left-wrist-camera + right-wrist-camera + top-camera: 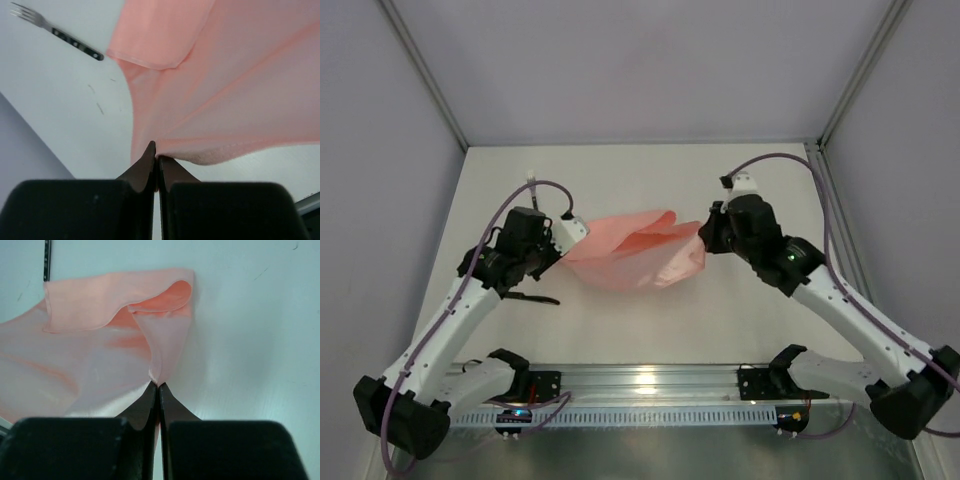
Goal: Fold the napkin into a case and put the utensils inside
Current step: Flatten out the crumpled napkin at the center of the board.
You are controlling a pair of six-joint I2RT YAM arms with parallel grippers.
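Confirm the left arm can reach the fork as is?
Probably not yet. The left arm's jaws are shut on the napkin, which the right arm also pinches. The fork lies bare on the table, nothing covering it, so it looks reachable once the napkin is released.

White table (640, 325), fork (57, 32) on it

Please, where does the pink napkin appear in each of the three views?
Top external: napkin in the centre, between left gripper and right gripper.
Left wrist: napkin fills the upper right.
Right wrist: napkin covers left and centre.
Shared landmark: the white table.
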